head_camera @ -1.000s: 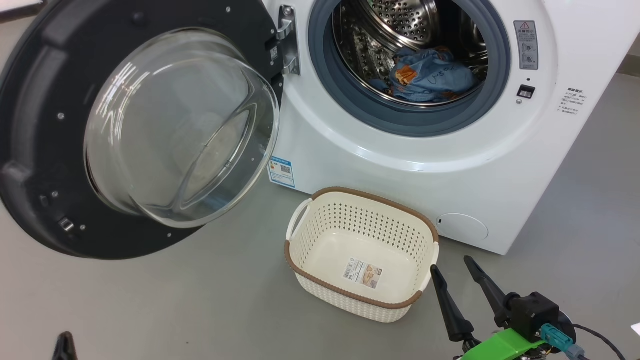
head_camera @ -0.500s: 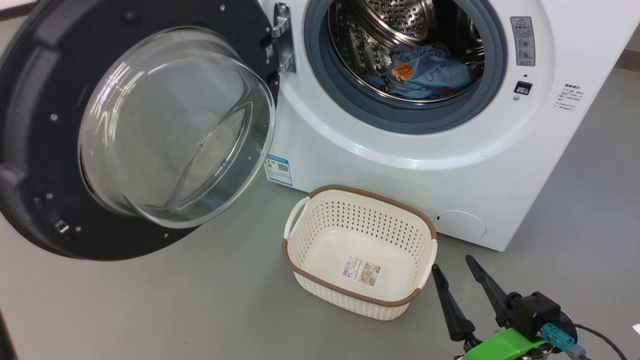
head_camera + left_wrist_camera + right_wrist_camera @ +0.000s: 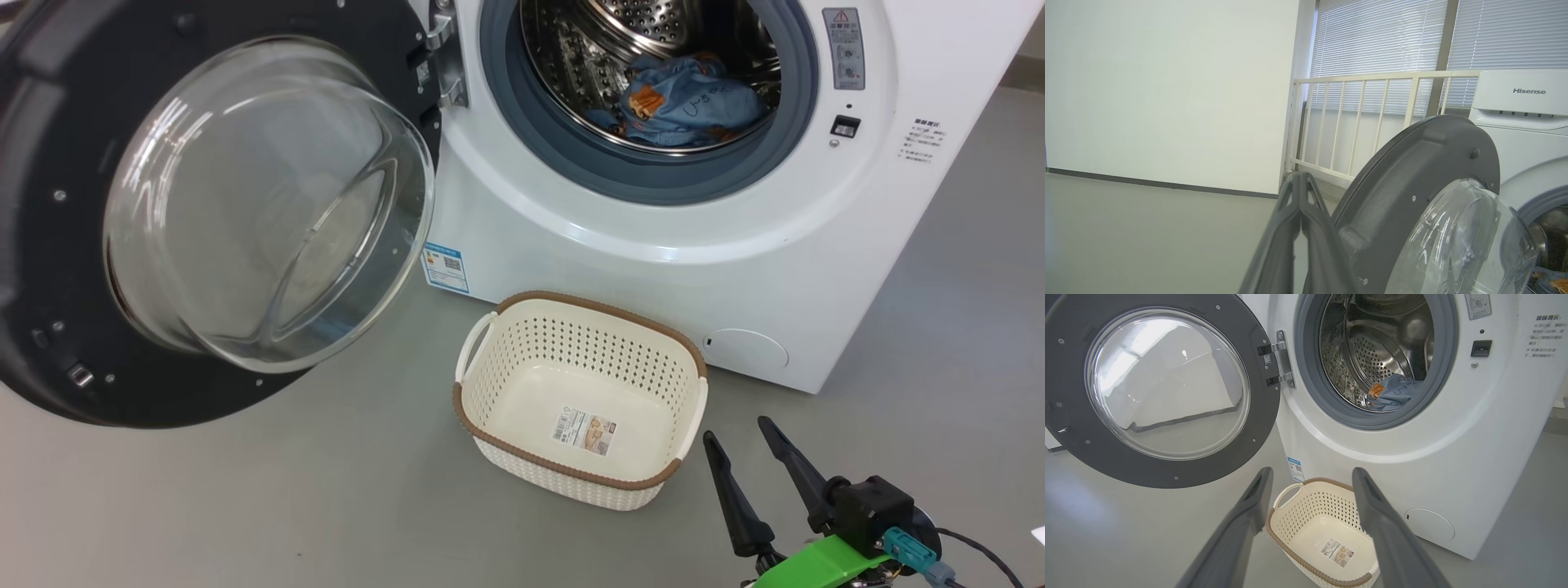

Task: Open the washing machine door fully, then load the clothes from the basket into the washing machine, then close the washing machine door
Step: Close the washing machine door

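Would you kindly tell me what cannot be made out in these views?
- Door: the head view's left and top edges cut off its rim.
- Clothes: the gasket hides their lower edge, so the number of pieces is unclear.
- Sticker in the basket: the print is too small to read in the head and right wrist views.
- Left end effector: the left wrist view's bottom edge cuts off the base of its fingers.

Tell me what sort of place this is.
Likely a lab or demo room set up for laundry: a big white front-loading washing machine stands on a smooth grey floor, with a plain white wall and slatted window blinds nearby.
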{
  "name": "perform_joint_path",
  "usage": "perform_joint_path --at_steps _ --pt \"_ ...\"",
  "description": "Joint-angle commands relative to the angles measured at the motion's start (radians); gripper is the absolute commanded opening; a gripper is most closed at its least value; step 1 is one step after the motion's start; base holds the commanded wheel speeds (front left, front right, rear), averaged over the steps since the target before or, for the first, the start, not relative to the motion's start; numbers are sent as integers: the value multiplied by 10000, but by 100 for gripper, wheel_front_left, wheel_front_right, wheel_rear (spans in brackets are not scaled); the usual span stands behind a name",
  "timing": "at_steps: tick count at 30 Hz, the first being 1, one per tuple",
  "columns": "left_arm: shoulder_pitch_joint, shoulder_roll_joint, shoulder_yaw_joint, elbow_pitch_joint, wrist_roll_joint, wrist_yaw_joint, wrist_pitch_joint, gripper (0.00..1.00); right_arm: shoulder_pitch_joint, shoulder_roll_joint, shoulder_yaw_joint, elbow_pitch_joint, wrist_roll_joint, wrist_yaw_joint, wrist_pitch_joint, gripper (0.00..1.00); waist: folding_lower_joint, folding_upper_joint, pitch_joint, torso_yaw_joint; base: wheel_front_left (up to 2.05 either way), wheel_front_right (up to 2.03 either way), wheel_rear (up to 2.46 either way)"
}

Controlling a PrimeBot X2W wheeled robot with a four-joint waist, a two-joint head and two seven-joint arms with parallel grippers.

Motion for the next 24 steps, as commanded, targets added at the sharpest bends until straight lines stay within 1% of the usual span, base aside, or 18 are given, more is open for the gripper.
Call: perform_joint_path --at_steps 1,4,5,7,8,14,17,21,24 --pt "-626 827 283 11 -298 -31 -51 0 -473 17 241 -243 -16 62 -49 100 0 0 71 -56 0 0 0" --pt "-1177 1356 290 670 -1337 -31 -51 0 -519 17 242 -235 -63 62 -49 100 0 0 156 -111 0 0 0" --pt "-1397 1446 337 922 -1838 -31 -11 0 -527 17 238 -237 -72 62 -49 100 0 0 176 -123 0 0 0" --pt "-1624 1971 114 1347 -2276 -31 87 0 -544 17 242 -242 -92 62 -49 100 0 0 232 -155 0 0 0" --pt "-1775 2128 58 1589 -2616 -31 125 0 -561 17 245 -241 -106 62 -49 100 0 0 264 -171 0 0 0" --pt "-2692 2863 -94 2765 -5169 -31 838 0 -671 17 248 -223 -187 62 -49 100 0 0 458 -271 0 0 0" --pt "-3049 3154 -107 3294 -6434 -31 1403 0 -725 17 247 -200 -231 62 -49 100 0 0 559 -323 0 0 0" --pt "-3432 3423 -64 4056 -7942 -31 2436 0 -807 17 245 -173 -284 62 -49 100 0 0 693 -401 0 0 0" --pt "-3611 3596 -4 4596 -8755 -31 3170 0 -885 17 265 -146 -327 62 -49 100 0 0 791 -490 0 0 0"
